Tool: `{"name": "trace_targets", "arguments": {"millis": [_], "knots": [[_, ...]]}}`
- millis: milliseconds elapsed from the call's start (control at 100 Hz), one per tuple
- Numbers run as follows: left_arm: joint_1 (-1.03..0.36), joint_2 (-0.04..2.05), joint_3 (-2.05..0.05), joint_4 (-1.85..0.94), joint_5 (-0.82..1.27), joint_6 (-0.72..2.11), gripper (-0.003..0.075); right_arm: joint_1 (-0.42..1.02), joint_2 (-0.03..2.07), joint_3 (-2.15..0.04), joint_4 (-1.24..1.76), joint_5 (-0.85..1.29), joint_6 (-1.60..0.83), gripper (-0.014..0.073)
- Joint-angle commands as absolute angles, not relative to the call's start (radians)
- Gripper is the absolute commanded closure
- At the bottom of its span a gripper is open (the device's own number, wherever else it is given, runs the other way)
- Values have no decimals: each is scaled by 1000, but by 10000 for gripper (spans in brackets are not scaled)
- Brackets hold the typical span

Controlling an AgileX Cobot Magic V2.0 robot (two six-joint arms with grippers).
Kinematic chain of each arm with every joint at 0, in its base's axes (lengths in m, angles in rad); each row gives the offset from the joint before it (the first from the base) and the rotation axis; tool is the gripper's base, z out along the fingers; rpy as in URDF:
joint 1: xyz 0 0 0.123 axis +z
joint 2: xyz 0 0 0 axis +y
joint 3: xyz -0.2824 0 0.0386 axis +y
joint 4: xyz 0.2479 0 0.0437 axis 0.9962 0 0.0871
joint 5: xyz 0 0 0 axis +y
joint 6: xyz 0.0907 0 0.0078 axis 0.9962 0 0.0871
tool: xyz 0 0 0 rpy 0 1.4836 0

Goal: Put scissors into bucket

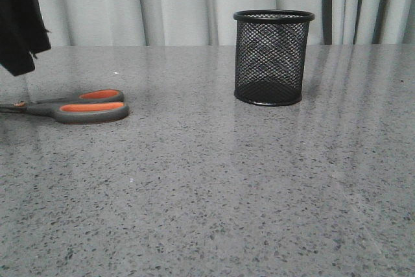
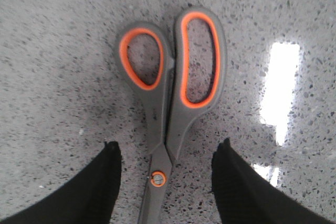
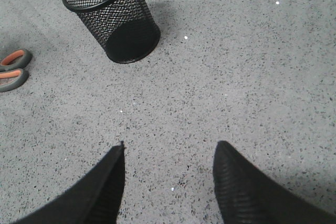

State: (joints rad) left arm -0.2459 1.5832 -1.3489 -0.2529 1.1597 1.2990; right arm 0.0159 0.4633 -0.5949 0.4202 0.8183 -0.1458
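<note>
Now left fingers [image 2: 166, 153] above scissors [image 2: 170, 85]

The front view sits low at table [image 1: 214, 186] height facing the curtain [image 1: 181, 4], the left wrist view looks down closely on the scissors [image 2: 170, 87], and the right wrist view, higher, shares scissors and bucket [image 3: 113, 17] with it.

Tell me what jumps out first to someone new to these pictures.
The scissors, with bright orange inside their grey handles, lie flat at the table's left, the open left gripper hovering above them. The black mesh bucket stands upright farther back, right of centre, apart from them and apparently empty.
</note>
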Motion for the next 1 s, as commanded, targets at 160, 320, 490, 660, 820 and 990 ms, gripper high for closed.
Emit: {"name": "trace_targets", "arguments": {"millis": [160, 320, 490, 660, 820, 990], "knots": [[-279, 1588, -1380, -267, 1173, 1304, 364, 12, 476, -623, 436, 778, -161, 251], [-289, 1630, -1380, -263, 1172, 1304, 365, 12, 476, -623, 436, 780, -161, 251], [-289, 1659, -1380, -208, 1172, 1304, 365, 12, 476, -623, 436, 782, -161, 251], [-289, 1677, -1380, -208, 1163, 1304, 365, 12, 476, -623, 436, 782, -161, 251], [-289, 1694, -1380, -206, 1161, 1304, 365, 12, 476, -623, 436, 782, -161, 251], [-289, 1699, -1380, -202, 1136, 1304, 365, 12, 476, -623, 436, 782, -161, 251]]}}
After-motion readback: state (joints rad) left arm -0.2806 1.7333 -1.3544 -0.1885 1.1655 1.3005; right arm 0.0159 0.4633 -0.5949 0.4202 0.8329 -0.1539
